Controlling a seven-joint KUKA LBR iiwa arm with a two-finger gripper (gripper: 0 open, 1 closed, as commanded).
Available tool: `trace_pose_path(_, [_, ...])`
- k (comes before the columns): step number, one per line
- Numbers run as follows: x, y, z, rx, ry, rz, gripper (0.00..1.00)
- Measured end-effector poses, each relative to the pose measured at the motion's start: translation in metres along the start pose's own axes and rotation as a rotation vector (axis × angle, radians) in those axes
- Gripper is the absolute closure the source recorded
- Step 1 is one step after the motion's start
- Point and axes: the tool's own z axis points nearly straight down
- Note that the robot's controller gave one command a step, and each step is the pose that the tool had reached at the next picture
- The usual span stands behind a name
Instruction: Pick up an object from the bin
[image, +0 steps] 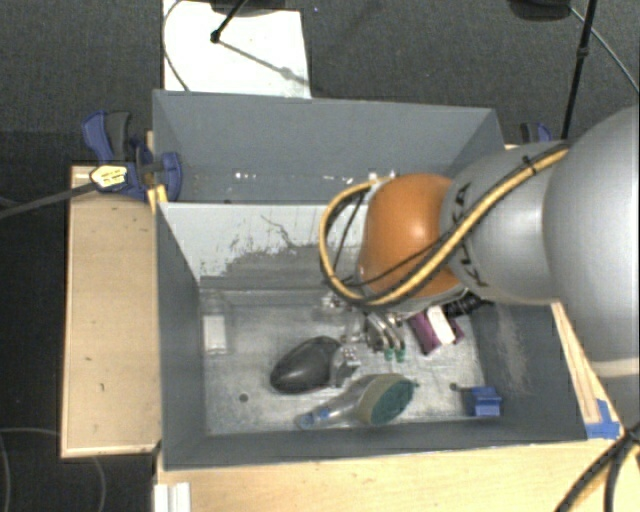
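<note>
Near the middle of the bin (180, 330) floor, the gripper (358, 346) hangs low under the arm's orange cover (400, 235). Whether it is apart or together cannot be told, as the wrist and cables hide it. Just to its left, touching or nearly so, lies a dark grey oval lump (303, 366), flat on the floor. Toward the front wall, close below the gripper, lies a brush (372, 400) with a green pad and a pale handle pointing left. A purple and white piece (436, 329) sits to the gripper's right. A blue block (483, 402) lies at the front right, and a white block (214, 334) well apart at the left.
</note>
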Motion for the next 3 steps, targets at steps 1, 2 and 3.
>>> trace_pose_path(1, [0.01,0.041,0.037,0.003,-0.005,-0.091,0.0])
trace_pose_path(2, [0.008,0.039,0.035,0.003,-0.01,-0.09,1.0])
trace_pose_path(3, [0.0,0.055,-0.132,0.002,-0.01,-0.069,1.0])
